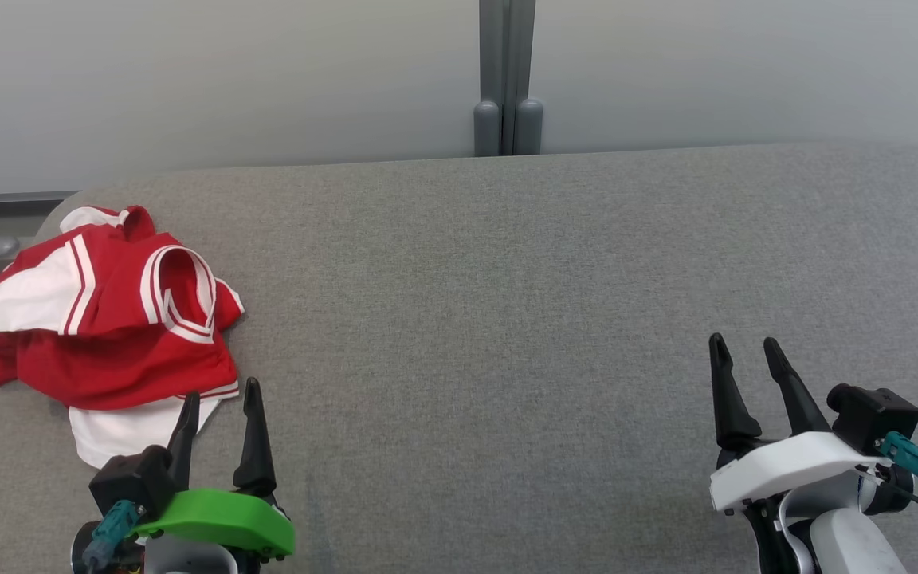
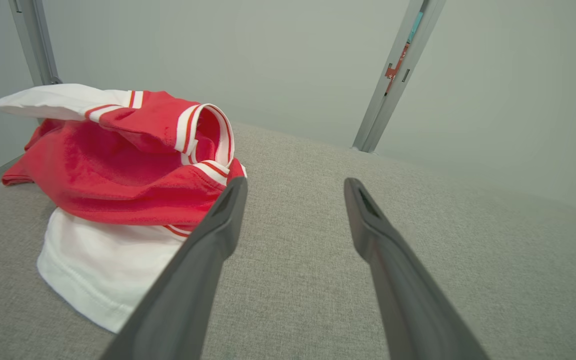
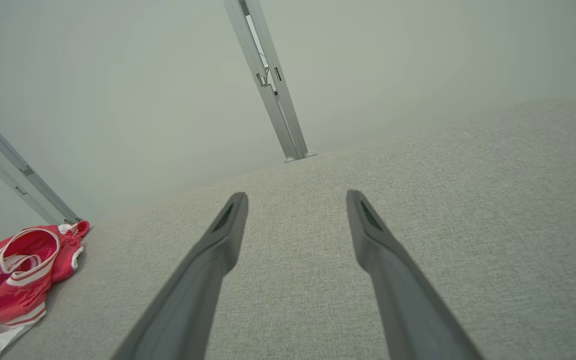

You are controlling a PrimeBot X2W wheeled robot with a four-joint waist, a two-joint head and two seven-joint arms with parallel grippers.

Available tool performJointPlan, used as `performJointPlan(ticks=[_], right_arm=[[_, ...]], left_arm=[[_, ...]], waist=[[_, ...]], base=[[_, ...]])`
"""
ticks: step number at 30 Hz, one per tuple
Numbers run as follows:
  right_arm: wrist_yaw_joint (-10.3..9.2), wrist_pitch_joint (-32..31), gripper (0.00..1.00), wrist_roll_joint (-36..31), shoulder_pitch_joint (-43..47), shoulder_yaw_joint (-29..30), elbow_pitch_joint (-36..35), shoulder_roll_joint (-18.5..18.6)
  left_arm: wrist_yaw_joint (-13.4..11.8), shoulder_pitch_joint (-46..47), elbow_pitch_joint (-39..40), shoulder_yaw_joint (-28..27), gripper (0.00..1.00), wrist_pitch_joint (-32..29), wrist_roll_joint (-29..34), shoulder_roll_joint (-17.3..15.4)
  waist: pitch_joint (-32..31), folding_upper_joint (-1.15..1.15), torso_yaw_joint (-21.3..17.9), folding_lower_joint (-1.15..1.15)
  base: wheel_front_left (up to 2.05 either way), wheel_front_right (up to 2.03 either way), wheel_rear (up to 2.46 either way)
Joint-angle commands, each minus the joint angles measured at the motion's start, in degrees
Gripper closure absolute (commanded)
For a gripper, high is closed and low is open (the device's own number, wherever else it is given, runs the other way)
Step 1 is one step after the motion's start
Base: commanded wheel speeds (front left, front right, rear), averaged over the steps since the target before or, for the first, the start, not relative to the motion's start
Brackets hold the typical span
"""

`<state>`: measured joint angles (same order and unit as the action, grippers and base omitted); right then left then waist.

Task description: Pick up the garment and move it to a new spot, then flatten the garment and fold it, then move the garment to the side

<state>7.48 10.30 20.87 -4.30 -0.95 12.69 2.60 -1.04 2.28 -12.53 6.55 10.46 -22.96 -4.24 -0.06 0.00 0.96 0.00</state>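
A crumpled red garment [image 1: 108, 319] of soft jersey, with white panels and white-striped trim, lies in a heap at the far left of the grey fabric-covered bench [image 1: 507, 319], close to its rounded left corner. One white sleeve sticks out past the bench's left edge. A striped round opening, neck or cuff I cannot tell, stands up on top of the heap, and a white hem spreads flat on the near side.

The left claw [image 1: 221, 389], mounted on a green plastic bracket [image 1: 220, 522], sits just at the near right edge of the garment with its two dark fingers spread apart and nothing between them. In the left wrist view one fingertip [image 2: 235, 192] crosses in front of the red fabric. Whether it touches the cloth cannot be told.

The right claw [image 1: 743, 341], on a white plastic bracket [image 1: 778, 470], is well apart from the garment over the bare right part of the bench. Its fingers are also parted and grasp nothing.

Behind the bench stand pale grey wall panels [image 1: 188, 80], joined by an upright grey metal post [image 1: 507, 80] that meets the bench's far edge near the middle. The stretch of bench between the two claws is plain grey cloth.
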Motion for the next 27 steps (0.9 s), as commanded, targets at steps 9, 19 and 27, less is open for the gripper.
performJointPlan(ticks=[9,19,27], right_arm=[[0.02,1.1,0.00,-5.0,-0.2,0.1,0.3,0.3],[0.02,2.2,0.00,-9.3,-0.2,-0.2,0.6,0.4],[0.02,3.1,0.00,-11.5,0.0,-0.6,1.0,0.4]], left_arm=[[0.1,-0.7,-0.1,0.3,0.00,1.5,4.1,-0.5],[-0.6,-0.8,-0.3,1.0,0.00,2.7,7.9,-0.4],[-0.4,-0.9,-0.9,1.1,0.00,3.5,8.6,0.1]], waist=[[-0.1,0.00,-0.1,0.00],[-0.3,0.00,-0.1,0.00],[-0.6,0.00,0.1,0.00]], base=[[0.00,0.00,0.00],[0.00,0.00,0.00],[0.00,0.00,0.00]])
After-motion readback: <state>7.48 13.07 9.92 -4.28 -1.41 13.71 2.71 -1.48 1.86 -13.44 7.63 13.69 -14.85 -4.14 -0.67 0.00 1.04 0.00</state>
